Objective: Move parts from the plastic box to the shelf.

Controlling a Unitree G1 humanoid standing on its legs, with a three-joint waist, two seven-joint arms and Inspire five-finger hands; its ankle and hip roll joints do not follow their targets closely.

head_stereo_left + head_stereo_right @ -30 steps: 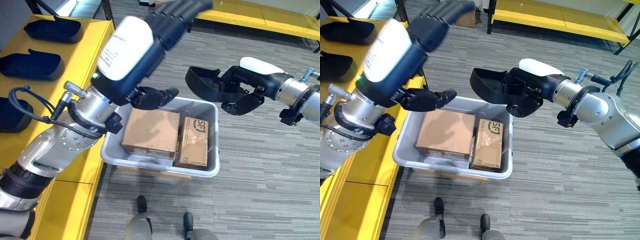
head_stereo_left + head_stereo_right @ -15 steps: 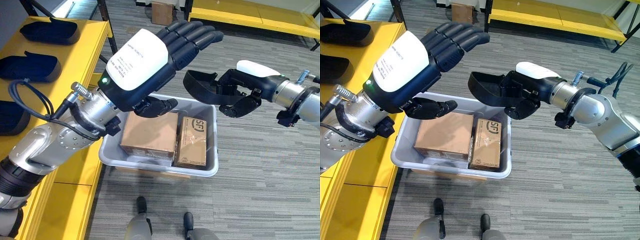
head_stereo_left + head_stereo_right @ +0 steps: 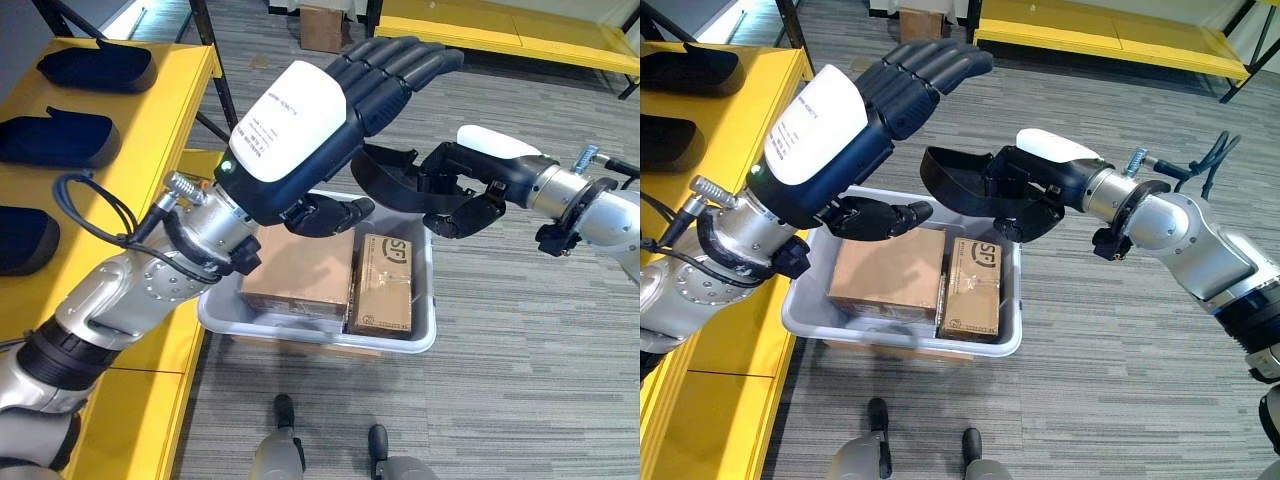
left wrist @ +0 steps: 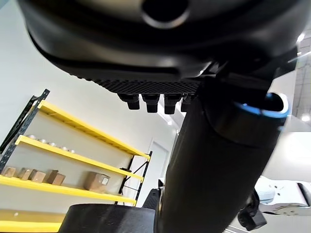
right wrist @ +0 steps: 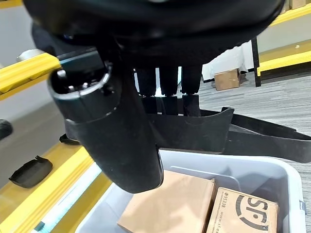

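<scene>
Carrying a black part (image 3: pixel 970 180) clamped in its fingers over the plastic box (image 3: pixel 805 300), the right hand (image 3: pixel 1035 190) held still; three parts (image 3: pixel 65 138) already lay along the shelf (image 3: pixel 150 120), the left hand (image 3: pixel 865 115) spread empty.

Black part (image 3: pixel 970 185) above plastic box (image 3: pixel 902 345)

A black part (image 3: pixel 970 185) in the dark right hand (image 3: pixel 1040 195); a pale grey plastic box (image 3: pixel 415 335) holds brown cartons (image 3: pixel 300 275); yellow shelf (image 3: pixel 150 130), grey striped floor (image 3: pixel 540 340)
</scene>
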